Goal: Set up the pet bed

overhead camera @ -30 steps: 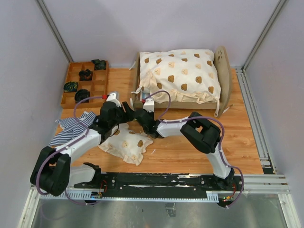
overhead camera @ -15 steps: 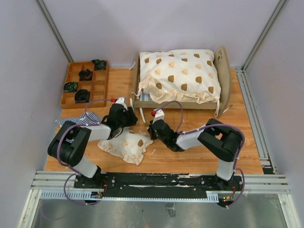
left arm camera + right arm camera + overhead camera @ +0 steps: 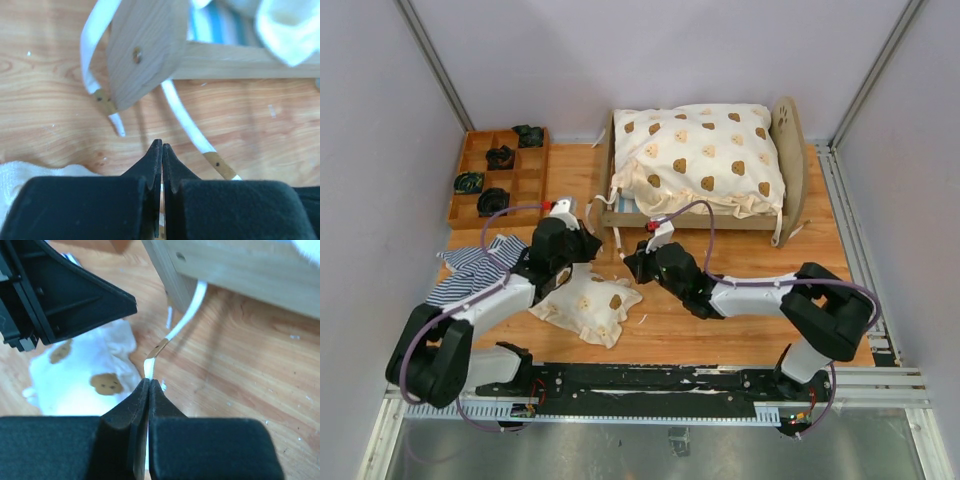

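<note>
The pet bed [image 3: 720,221] stands at the back centre, its arched headboard [image 3: 787,130] to the right and a cream bear-print quilt [image 3: 705,155] piled on it. A white ribbon tie [image 3: 182,322] hangs from the bed's front left corner. My right gripper [image 3: 149,382] is shut on that ribbon's end, low over the floor [image 3: 632,264]. My left gripper [image 3: 161,146] is shut just in front of the bed's corner leg [image 3: 142,50]. A second ribbon [image 3: 192,127] passes beside its tips, not between them. Blue-striped mattress [image 3: 210,25] shows under the quilt.
A small bear-print pillow [image 3: 586,304] lies on the floor between the arms. A striped cloth [image 3: 470,266] is crumpled at the left. A brown compartment tray [image 3: 500,176] with dark items sits at the back left. Grey walls close in both sides.
My left gripper has closed from open. The left gripper has stayed near the bed corner. The right arm's elbow has swung out to the right, its gripper still on the ribbon.
</note>
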`<state>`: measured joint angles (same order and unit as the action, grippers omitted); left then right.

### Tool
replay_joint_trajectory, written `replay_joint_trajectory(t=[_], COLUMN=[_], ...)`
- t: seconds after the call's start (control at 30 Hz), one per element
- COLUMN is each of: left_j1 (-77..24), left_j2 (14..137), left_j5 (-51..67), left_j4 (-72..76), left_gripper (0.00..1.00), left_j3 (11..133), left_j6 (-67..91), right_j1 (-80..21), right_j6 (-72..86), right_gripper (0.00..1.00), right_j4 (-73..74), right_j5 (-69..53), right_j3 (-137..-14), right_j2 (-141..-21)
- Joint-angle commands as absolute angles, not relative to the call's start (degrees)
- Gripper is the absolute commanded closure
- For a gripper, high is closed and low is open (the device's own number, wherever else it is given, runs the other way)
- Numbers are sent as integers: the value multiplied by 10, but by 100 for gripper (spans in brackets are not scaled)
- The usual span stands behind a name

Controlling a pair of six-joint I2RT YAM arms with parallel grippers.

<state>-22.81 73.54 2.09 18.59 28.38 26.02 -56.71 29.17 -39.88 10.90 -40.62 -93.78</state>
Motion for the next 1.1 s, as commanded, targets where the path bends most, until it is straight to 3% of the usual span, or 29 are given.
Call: replay_joint_trajectory(t=[0.0, 0.33, 0.4, 0.43, 0.5, 0.67, 0.9, 1.07], left_j1=[-244, -287, -287, -287, -286, -229, -183, -181], left_j2=[657, 566, 564, 569, 597, 678, 783, 853], left_j5=[35, 45, -4, -38, -105, -76, -6, -23], left_j4=[116, 100, 110, 118, 131, 172, 248, 280], left_gripper=[100, 100, 88, 77, 63, 53, 49, 50], left_j3=[294, 212, 209, 213, 230, 281, 317, 350], left_j6=[268, 280, 272, 266, 258, 230, 236, 231], right_j1=[-565, -552, -552, -552, -553, -552, -552, -552], right_j6=[282, 288, 287, 289, 292, 294, 296, 296], right_gripper=[100, 100, 100, 100, 100, 100, 100, 100], right_j4=[-396, -344, -337, -333, -332, -339, -345, -353], right_j5=[97, 93, 95, 97, 100, 97, 86, 74], right_j3=[-392, -380, -381, -381, -381, -385, -392, -394], right_j2=[-877, -769, -760, -760, -767, -790, -802, -808])
